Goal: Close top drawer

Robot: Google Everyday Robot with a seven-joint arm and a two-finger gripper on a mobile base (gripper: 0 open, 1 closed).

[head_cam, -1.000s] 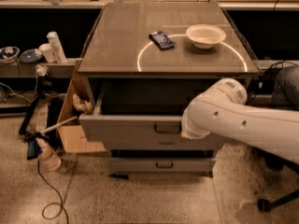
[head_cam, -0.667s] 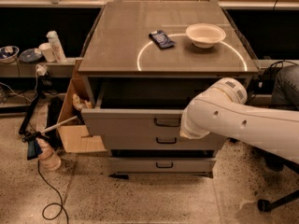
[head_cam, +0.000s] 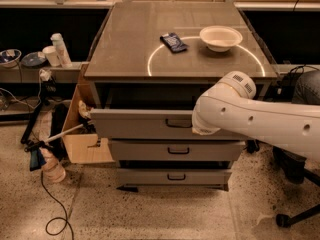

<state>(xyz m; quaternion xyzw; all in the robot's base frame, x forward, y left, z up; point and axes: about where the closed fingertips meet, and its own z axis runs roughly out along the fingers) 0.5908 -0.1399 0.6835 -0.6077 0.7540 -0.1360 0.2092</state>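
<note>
The gripper [head_cam: 201, 129] is at the end of the white arm [head_cam: 255, 116], against the front of the top drawer [head_cam: 140, 124], just right of its dark handle [head_cam: 178, 123]. The arm covers it, so I cannot tell its state. The top drawer stands a little out, further forward than the 2 shorter drawers [head_cam: 177, 150] below it. Above it, on the cabinet top [head_cam: 130, 44], are 1 bowl [head_cam: 220, 37] and 1 dark packet [head_cam: 173, 42].
</note>
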